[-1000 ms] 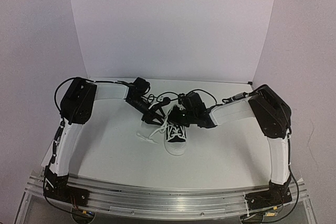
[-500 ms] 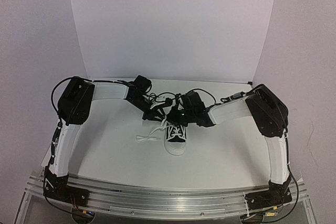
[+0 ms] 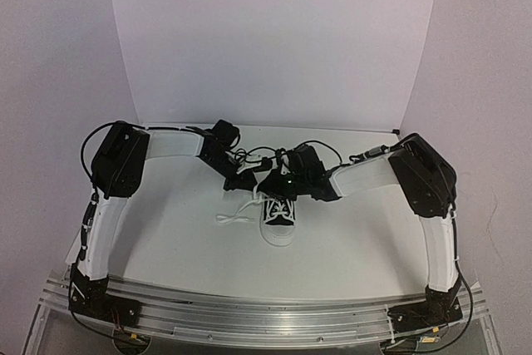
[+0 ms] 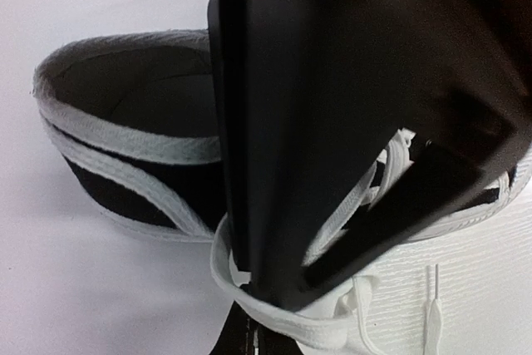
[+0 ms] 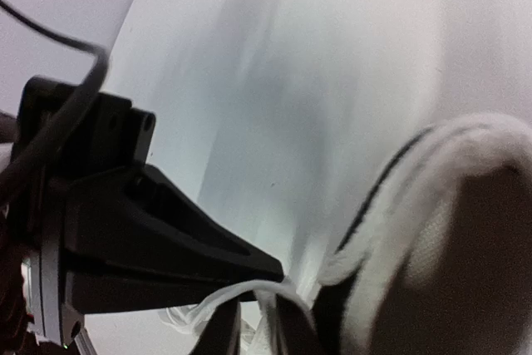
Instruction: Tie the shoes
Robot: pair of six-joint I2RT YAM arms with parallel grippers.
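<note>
No brand or writing can be read on the shoe (image 3: pixel 279 222); its markings are too small in the top view and blurred in both wrist views. 1 small green light (image 3: pixel 288 175) is seen on the right wrist. The shoe is set upright near the middle of a plain white table (image 3: pixel 174 234), its white toe cap turned toward the arm bases and its heel toward the back. The table is closed in by 3 pale, bare walls (image 3: pixel 274 39), and a metal rail (image 3: pixel 266 315) is fixed along the near edge. The left gripper (image 3: pixel 247 180) is held pressed together beside the shoe, with a white lace (image 3: pixel 235 217) at its tips; whether the lace is pinched cannot be told. The right gripper (image 3: pixel 274 185) is placed just beside it over the heel, and it is slightly spread.
</note>
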